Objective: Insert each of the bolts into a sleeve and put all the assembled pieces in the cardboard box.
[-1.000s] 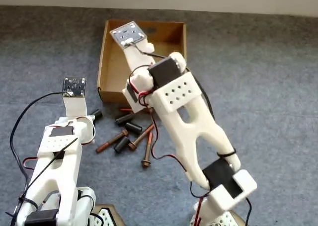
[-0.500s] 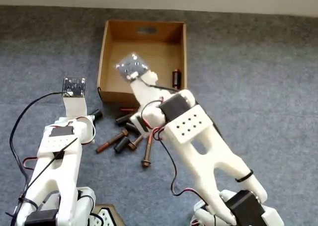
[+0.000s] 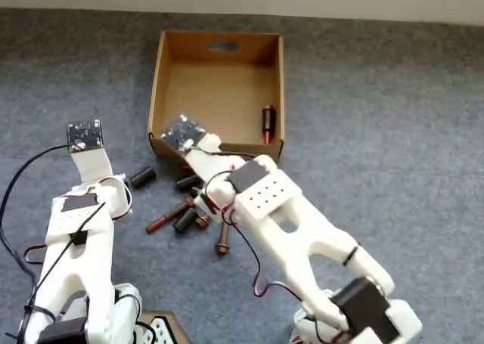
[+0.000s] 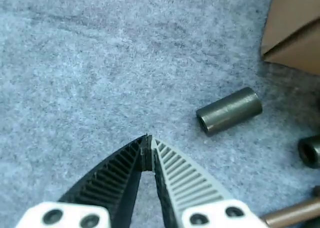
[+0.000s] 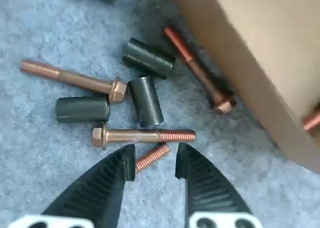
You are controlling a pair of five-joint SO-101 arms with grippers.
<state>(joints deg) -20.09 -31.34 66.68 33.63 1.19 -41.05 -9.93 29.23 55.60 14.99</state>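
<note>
Left fingers (image 4: 146, 150) are closed tip to tip, empty, near one sleeve (image 4: 229, 110). Right fingers (image 5: 129, 163) are narrowly parted over a bolt (image 5: 152, 158). Four bolts and four sleeves lie loose on the grey carpeted bench (image 3: 393, 117). One assembled piece (image 3: 267, 125) lies in the box (image 3: 215, 38), long axis along its side wall.

No legible text or labels.

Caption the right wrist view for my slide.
Open right gripper hovers over loose copper bolts and dark sleeves on grey carpet, beside the cardboard box.
</note>
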